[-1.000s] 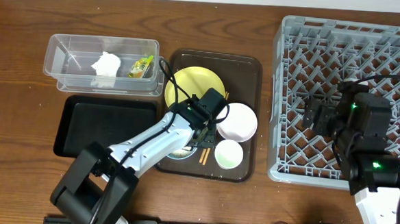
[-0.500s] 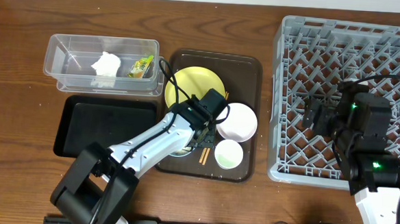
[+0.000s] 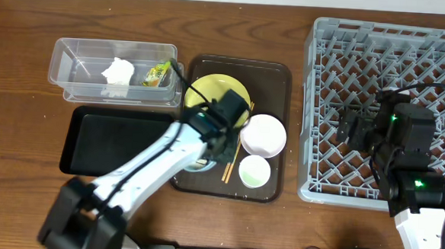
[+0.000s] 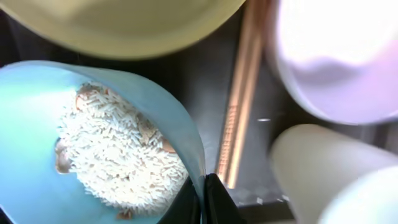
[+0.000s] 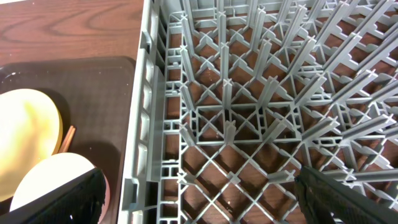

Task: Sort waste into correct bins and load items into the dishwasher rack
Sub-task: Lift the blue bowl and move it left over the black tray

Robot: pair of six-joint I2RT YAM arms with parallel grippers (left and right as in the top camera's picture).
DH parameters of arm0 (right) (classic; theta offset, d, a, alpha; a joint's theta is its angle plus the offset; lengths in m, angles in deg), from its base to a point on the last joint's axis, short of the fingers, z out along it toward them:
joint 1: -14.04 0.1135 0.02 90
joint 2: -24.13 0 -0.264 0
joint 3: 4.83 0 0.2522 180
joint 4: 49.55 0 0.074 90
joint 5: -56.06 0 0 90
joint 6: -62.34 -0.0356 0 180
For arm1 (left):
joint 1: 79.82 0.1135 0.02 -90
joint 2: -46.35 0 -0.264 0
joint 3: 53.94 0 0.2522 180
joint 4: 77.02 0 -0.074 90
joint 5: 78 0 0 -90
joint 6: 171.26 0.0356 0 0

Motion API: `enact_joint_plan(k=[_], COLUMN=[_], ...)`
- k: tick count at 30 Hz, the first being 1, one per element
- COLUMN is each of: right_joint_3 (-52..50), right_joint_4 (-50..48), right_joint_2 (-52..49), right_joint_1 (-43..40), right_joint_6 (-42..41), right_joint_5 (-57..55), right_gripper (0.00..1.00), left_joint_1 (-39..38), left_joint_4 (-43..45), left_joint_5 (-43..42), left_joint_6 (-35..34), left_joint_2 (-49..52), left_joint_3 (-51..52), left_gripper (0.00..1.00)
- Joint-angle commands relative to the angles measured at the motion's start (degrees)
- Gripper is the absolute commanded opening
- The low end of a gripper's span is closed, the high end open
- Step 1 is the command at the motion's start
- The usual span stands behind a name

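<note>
Overhead view: we find the clear rectangular tub holding the crumpled white tissue and the glossy green-and-yellow wrapper. The shallow black tray lies just beside it, on the robot's side. On the dark brown serving tray sit the round yellow plate, the white bowl, the pale green cup and the wooden chopsticks. In the left wrist view, the left gripper pinches the thin, smooth rim of the light blue bowl, which contains loose white rice grains. The right gripper hangs over the grey lattice rack, its dark fingers spread wide apart.
</note>
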Motion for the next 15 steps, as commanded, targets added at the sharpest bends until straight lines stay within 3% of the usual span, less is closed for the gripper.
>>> enact_joint_plan(k=[1, 6, 15], right_joint_3=[1.0, 1.0, 1.0], right_joint_4=[0.1, 0.1, 0.2], right_joint_2=[0.1, 0.1, 0.1], right_joint_1=[0.4, 0.4, 0.4], right_joint_6=[0.6, 0.6, 0.6], right_joint_5=[0.3, 0.3, 0.3], right_gripper=[0.96, 0.96, 0.95], left_joint_1=[3.8, 12.9, 34.0], left_joint_4=[-0.6, -1.3, -0.8], left_joint_5=[-5.5, -9.0, -30.4], left_joint_6=[6.0, 9.0, 20.6], left_joint_2=[-4.1, -7.3, -5.9], left_joint_3=[-1.7, -1.6, 1.6], left_gripper=[0.06, 0.06, 0.06])
